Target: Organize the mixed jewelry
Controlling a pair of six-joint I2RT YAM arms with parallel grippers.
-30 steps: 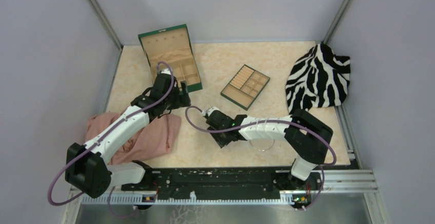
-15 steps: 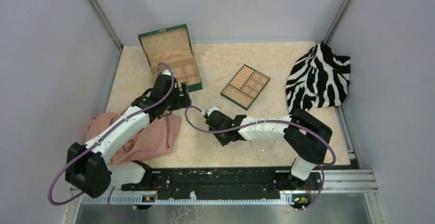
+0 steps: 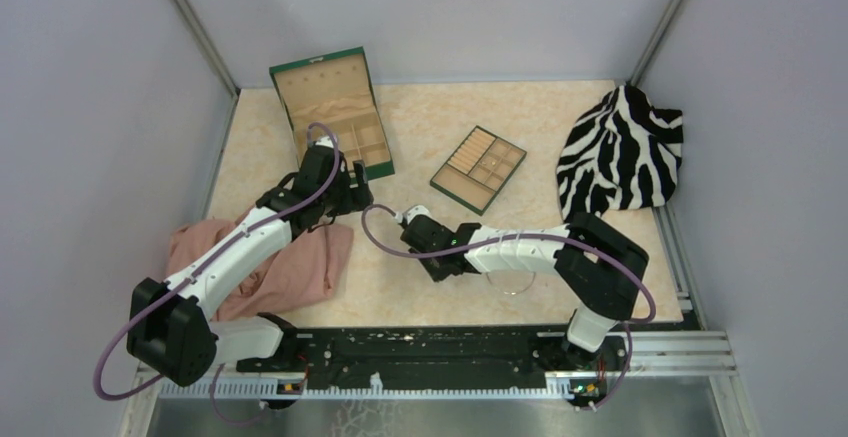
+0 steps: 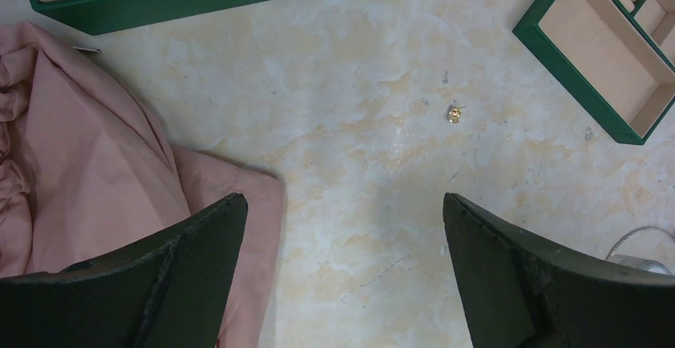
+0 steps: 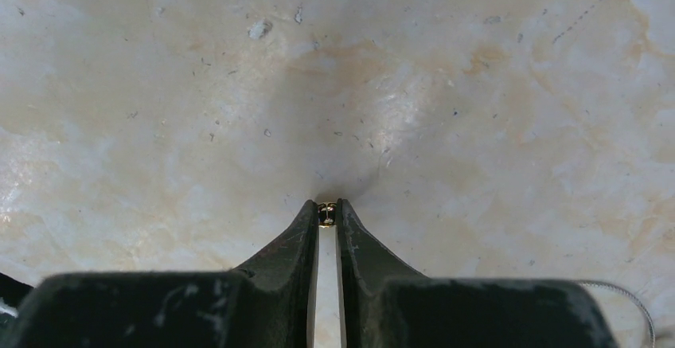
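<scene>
Two grippers to log, left to right. Far left: pink cloth (image 4: 95, 173) bunched at left edge of surface, green box (image 4: 199, 1) behind it toward far-left corner. Left gripper (image 4: 342, 205) hovering beside box, fingers spread wide, holding nothing. One loose gold piece (image 4: 454, 114) on bare surface beyond them, between box and compartment tray (image 4: 567, 76). Centre, toward near edge: right gripper (image 5: 326, 209) down at surface, fingers pinched almost together on second tiny gold piece (image 5: 326, 214) at their very tips. Change over last second: from clearly apart to this pinch. Judged: pick made or nearly so; next, lift and carry to tray. Risk of slip from so small a hold. Wire hoop (image 5: 629, 291) flat just right of right gripper, untouched. Zebra cloth (image 3: 620, 152) at right edge.
</scene>
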